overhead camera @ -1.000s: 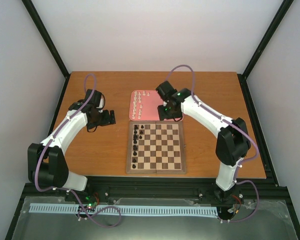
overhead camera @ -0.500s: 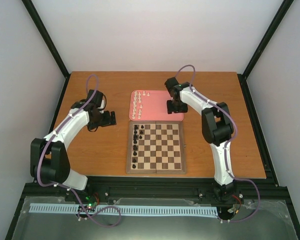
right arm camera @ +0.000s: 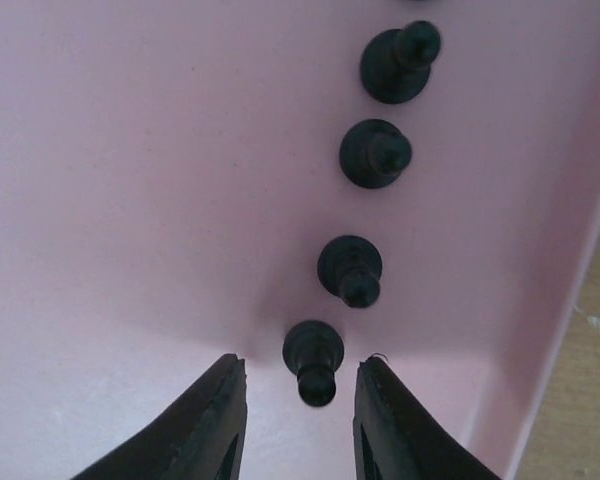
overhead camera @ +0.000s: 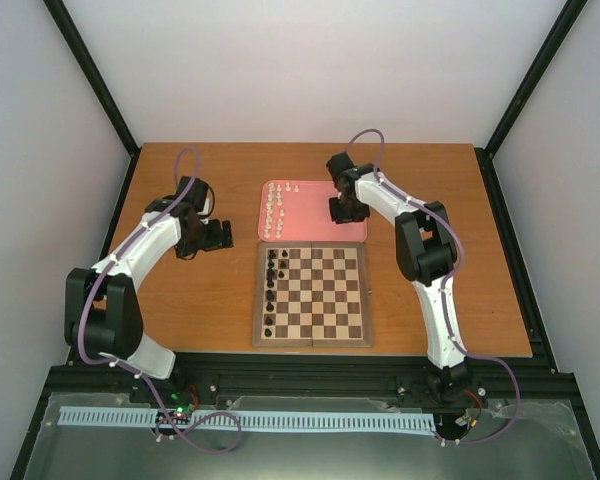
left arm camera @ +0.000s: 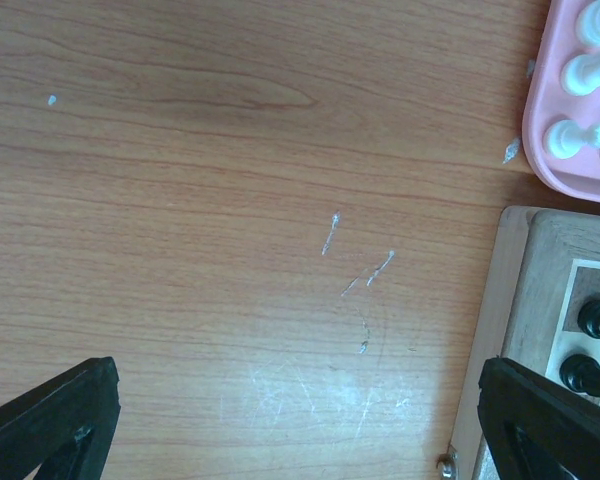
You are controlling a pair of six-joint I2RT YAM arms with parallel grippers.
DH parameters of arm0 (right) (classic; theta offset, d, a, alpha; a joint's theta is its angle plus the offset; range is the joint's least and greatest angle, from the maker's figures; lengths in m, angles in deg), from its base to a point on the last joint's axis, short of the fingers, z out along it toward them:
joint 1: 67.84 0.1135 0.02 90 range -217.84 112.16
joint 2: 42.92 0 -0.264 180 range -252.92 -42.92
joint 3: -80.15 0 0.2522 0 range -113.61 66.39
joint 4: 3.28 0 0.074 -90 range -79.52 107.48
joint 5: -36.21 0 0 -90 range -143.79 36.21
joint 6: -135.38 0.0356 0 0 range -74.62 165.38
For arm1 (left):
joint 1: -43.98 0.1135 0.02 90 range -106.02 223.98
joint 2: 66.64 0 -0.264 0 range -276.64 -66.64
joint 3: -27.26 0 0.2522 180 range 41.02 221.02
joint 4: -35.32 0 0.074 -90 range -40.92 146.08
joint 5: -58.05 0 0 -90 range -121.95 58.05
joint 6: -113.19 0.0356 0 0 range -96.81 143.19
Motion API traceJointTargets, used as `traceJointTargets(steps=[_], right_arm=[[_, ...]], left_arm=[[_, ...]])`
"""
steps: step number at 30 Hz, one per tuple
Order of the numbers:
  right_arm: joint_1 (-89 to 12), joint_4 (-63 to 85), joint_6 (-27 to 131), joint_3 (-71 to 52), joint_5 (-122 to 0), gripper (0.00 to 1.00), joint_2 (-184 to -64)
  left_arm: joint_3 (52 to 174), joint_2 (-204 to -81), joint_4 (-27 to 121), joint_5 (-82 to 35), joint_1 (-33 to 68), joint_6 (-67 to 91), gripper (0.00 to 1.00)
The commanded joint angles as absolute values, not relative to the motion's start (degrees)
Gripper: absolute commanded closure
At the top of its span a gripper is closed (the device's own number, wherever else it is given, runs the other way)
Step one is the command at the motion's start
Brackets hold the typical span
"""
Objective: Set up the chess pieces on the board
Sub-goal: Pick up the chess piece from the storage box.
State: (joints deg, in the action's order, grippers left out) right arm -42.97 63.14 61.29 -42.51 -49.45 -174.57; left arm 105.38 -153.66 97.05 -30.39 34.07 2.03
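Note:
The chessboard (overhead camera: 325,300) lies at the table's middle, with black pieces (overhead camera: 271,285) along its left column. The pink tray (overhead camera: 315,225) behind it holds cream-white pieces (overhead camera: 275,205) on its left side. My right gripper (overhead camera: 343,212) is open over the tray's right side. In the right wrist view several black pawns stand in a row, and the nearest black pawn (right arm camera: 313,360) stands between the open fingertips (right arm camera: 220,415), apart from both. My left gripper (overhead camera: 216,235) is open and empty over bare table, left of the board.
In the left wrist view the board's corner (left arm camera: 540,290) with two black pieces (left arm camera: 598,318) sits by the right finger. The tray's edge (left arm camera: 545,150) with white pieces (left arm camera: 590,70) is at the top right. The tray's right wall (right arm camera: 570,300) is close to my right gripper.
My right gripper has moved from the tray's near edge back over its right side, with its arm folded in. The left arm has barely moved.

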Motion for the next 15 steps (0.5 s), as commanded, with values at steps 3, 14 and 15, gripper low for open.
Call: traceJointTargets(steps=[3,14,15], right_arm=[[-43.8,63.2,61.4,-44.9,-49.2,0.73,-177.2],[-44.1,64.3,61.4,-47.9,-49.7,0.83,-179.3],[-44.1,64.4,61.5,-48.0,-49.6,0.84,-179.2]], left_arm=[[107.8,-154.4,97.6,-31.2,34.2,2.9,0.0],[107.9,-154.6,97.5,-31.5,34.2,3.0,0.0],[107.8,-154.7,97.5,-31.5,34.2,3.0,0.0]])
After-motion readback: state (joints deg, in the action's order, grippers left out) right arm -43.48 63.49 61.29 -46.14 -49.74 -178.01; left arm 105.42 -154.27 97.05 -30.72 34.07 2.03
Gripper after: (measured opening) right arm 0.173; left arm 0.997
